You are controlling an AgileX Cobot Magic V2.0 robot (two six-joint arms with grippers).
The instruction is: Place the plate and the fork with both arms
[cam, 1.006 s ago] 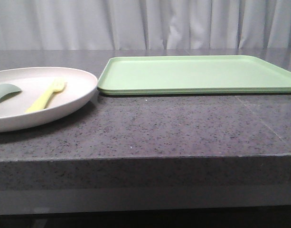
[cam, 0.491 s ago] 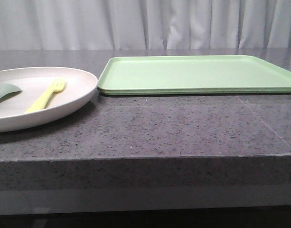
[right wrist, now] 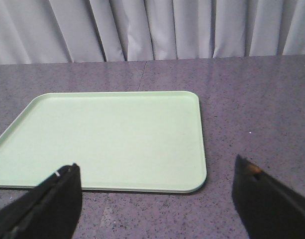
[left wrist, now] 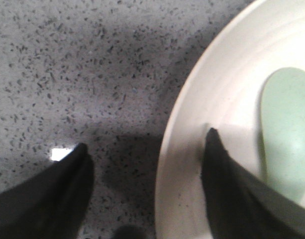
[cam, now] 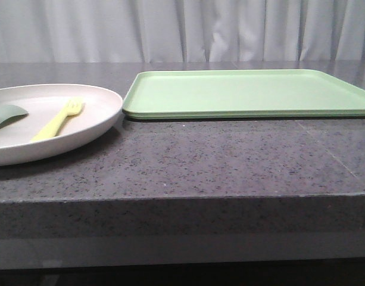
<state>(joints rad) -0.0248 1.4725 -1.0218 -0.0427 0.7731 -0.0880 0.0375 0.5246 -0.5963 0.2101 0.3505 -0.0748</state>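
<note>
Both grippers gaping: left gripper [left wrist: 145, 154] straddling plate [left wrist: 192, 149] rim w/ fork [cam: 57, 120] aboard, prob. prepping grab; right gripper [right wrist: 157, 174] hovering short of tray [right wrist: 112, 137].

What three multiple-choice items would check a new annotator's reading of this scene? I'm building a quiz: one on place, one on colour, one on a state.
1. Where does the fork lie?
A. on the tray
B. in the plate
C. on the bare table

2. What colour is the tray?
A. light green
B. red
C. black

3. How does the left gripper stand at the plate?
A. shut, far from it
B. open, straddling its rim
C. holding the fork

Answers: 1 B, the front view shows it inside the plate; 2 A, both front and right wrist views; 3 B, one finger inside the rim, one outside over the table.
</note>
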